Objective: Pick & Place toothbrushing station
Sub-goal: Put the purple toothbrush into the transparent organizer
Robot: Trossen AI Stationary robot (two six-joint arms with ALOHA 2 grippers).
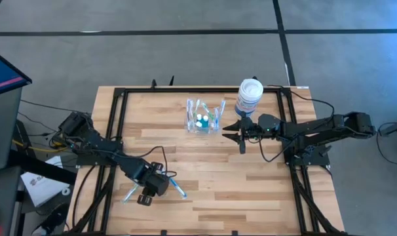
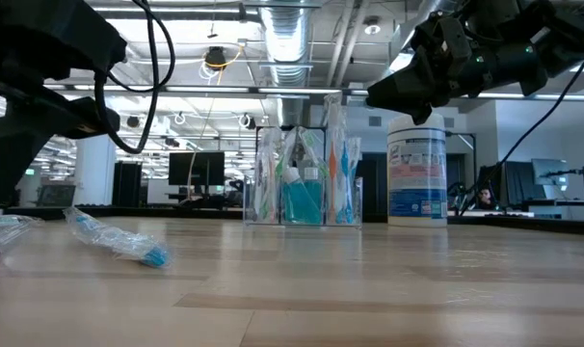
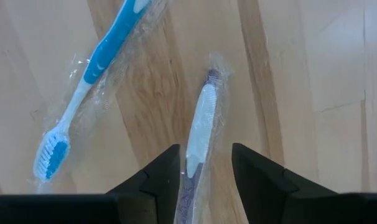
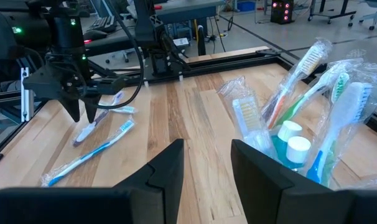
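So we've got the toothbrushing station [image 1: 204, 116], a small clear plastic organizer with upright compartments, standing toward the far side of the light wooden table [image 1: 251, 190], roughly in the middle. It's stuffed with plastic-wrapped toothbrushes and a couple of little teal bottles with white caps. Just beside it stands a white jar with a blue label [image 1: 249, 97]; in the low view the two look close but we can't tell if they touch.

Our left gripper [image 1: 146, 196] is down at the near left part of the table, well apart from the organizer. Its fingers [image 3: 152, 180] are parted and straddle a purple-and-white toothbrush in clear wrap [image 3: 200, 134] lying flat on the wood; the handle runs between them, but they don't look clamped on it. A second wrapped toothbrush, blue and white [image 3: 89, 78], lies just beside it at a slant, bristle head clear of the fingers.

Our right gripper [image 1: 242, 136] hangs above the table just to the right of the organizer and in front of the jar, pointing across toward the left arm. Its fingers [image 4: 167, 165] are apart with nothing between them, and the organizer sits near them, off to one side.
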